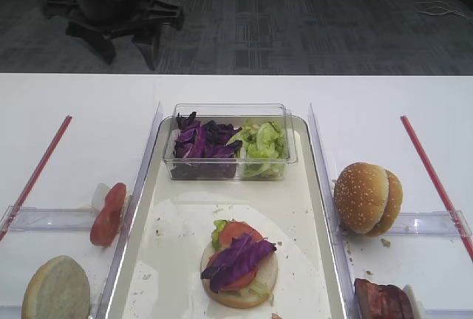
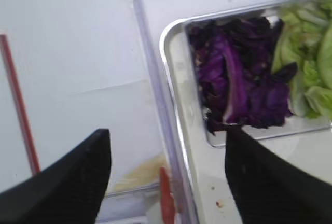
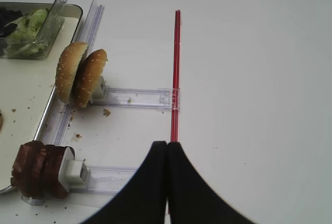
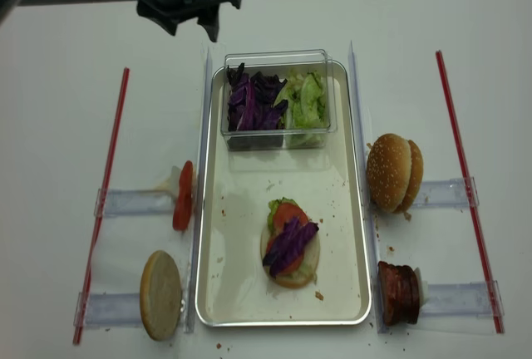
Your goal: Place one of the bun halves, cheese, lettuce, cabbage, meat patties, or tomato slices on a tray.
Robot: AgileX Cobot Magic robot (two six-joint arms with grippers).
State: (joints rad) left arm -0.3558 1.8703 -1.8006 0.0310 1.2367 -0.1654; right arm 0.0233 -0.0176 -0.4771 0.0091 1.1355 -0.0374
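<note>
While the left gripper (image 2: 168,175) is hovering with jaws spread and empty, cabbage (image 2: 238,84) is lying at its five o'clock in the tub (image 2: 270,130). The right gripper (image 3: 167,154) is resting clenched on nothing, with the tray (image 4: 357,234) holding a topped bun half (image 4: 291,261).

tray (image 4: 359,234): shiny metal | tub (image 4: 278,60): clear glossy plastic | meat patties (image 3: 39,169): rough

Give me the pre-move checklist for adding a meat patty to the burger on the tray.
1. Left gripper jaws apart and holding nothing: ok.
2. Right gripper jaws open for a pick: not ok, they are shut.
3. Meat patties in their holder right of the tray: ok.
4. Stack on the tray has bun, lettuce, tomato and cabbage: ok.
5. Cheese on hand: cannot tell, none seen.
6. Bun halves waiting at right for the top: ok.
</note>
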